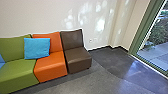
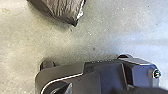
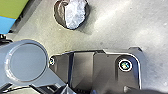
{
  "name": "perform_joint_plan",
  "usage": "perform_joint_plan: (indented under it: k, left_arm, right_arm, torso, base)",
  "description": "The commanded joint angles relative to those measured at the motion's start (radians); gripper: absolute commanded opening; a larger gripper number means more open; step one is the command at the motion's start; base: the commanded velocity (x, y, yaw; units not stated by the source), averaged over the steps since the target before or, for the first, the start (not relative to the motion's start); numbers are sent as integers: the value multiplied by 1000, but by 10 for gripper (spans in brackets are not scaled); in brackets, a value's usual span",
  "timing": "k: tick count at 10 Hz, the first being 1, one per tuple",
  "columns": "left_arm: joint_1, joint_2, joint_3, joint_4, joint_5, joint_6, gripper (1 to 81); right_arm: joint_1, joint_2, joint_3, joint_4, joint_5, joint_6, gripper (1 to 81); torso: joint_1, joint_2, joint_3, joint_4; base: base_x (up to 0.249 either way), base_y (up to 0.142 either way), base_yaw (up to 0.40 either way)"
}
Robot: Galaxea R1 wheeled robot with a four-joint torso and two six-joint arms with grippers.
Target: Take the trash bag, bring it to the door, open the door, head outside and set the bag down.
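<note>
Head view: low green, orange and brown leather-look seats (image 1: 51, 62) line pale wall, likely leaving passage to green-framed glass panel (image 1: 145, 25)

Left wrist view: wrinkled dark-brown plastic trash bag (image 2: 62, 11) apart from robot's dark base (image 2: 107, 75), probably so wheels miss it

Right wrist view: pale crumpled filling (image 3: 75, 13) shows; how either gripper stands, whether bag hangs or rests, can't tell

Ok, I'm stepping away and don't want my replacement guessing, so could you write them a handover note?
Bag: dark brown, crinkled plastic, seen against grey floor; lifted or resting, unclear.
Left gripper, right gripper: can't tell whether either holds it.
Ahead right: green-framed glass panel, pale paving beyond; door or window, unclear.
Done: pickup unconfirmed.
Left: door, going outside, setting down.
</note>
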Motion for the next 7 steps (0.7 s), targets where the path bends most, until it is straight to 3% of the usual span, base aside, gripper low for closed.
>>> perform_joint_plan:
  k: [1,5,6,7]
  left_arm:
    - [-92,-26,3,-36,98,-6,811]
    - [-136,-22,3,-58,115,-6,811]
    - [-147,-22,3,-64,141,-6,811]
    - [-153,-20,3,-66,145,-6,811]
  right_arm:
    - [156,-77,33,96,-182,4,811]
    - [285,-80,38,170,-265,4,811]
    - [323,-80,42,184,-281,4,811]
    - [351,-80,54,191,-293,5,811]
  torso:
    - [64,-99,0,0]
    - [155,-245,0,0]
    - [178,-281,-28,0]
    - [199,-316,-94,0]
  base:
    - [0,0,0]
    - [0,0,0]
    - [0,0,0]
    - [0,0,0]
